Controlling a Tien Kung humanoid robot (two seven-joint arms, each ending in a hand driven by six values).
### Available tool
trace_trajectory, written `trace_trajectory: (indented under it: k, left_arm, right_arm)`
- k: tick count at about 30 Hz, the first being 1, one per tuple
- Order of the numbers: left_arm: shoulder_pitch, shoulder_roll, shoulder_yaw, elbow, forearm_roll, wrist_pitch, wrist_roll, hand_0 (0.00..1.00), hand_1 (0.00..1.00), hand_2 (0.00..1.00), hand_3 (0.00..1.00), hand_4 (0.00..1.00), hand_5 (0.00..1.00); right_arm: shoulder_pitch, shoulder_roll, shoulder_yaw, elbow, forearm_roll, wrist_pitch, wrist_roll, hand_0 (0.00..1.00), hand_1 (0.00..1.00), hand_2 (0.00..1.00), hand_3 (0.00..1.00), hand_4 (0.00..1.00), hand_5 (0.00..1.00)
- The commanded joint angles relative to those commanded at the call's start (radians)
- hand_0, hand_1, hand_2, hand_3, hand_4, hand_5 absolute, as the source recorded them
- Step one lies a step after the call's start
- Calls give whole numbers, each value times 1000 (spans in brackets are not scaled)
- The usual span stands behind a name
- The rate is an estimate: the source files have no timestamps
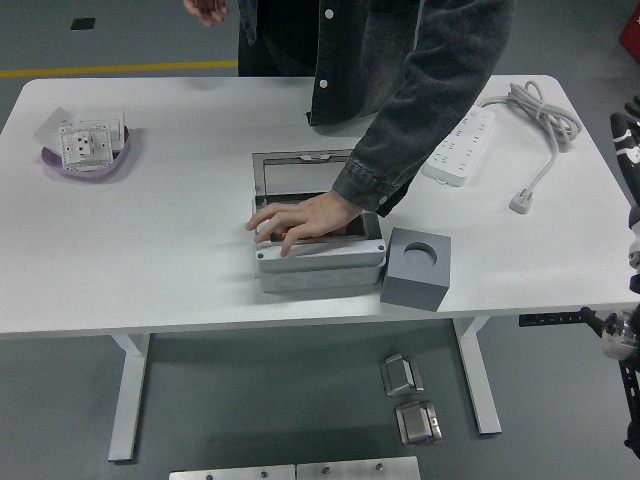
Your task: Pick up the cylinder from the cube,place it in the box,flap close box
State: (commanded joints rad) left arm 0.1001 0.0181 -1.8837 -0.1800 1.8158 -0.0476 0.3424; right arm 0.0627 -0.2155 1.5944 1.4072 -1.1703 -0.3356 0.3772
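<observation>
Setting: a workshop or test lab is indicated
Floor: grey industrial coating with a yellow line point(118, 69) painted at 11 o'clock; metal plates point(295, 470) left at 6 o'clock
Bench: a white table point(180, 250); a power strip point(458, 146) laid at 2 o'clock
</observation>
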Motion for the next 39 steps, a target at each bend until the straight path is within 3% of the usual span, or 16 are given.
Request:
trace_trajectory:
  k: [30,39]
  left_arm:
    - [-10,7,29,0,-26,2,0,677,688,590,709,486,10]
    - [-5,-2,24,0,-25,2,1,677,689,590,709,487,10]
  right_arm:
    - [3,6,-47,-16,7,-5,11,806,734,753,724,962,506]
    - [-27,39,-176,-55,108,-102,167,806,734,753,723,961,506]
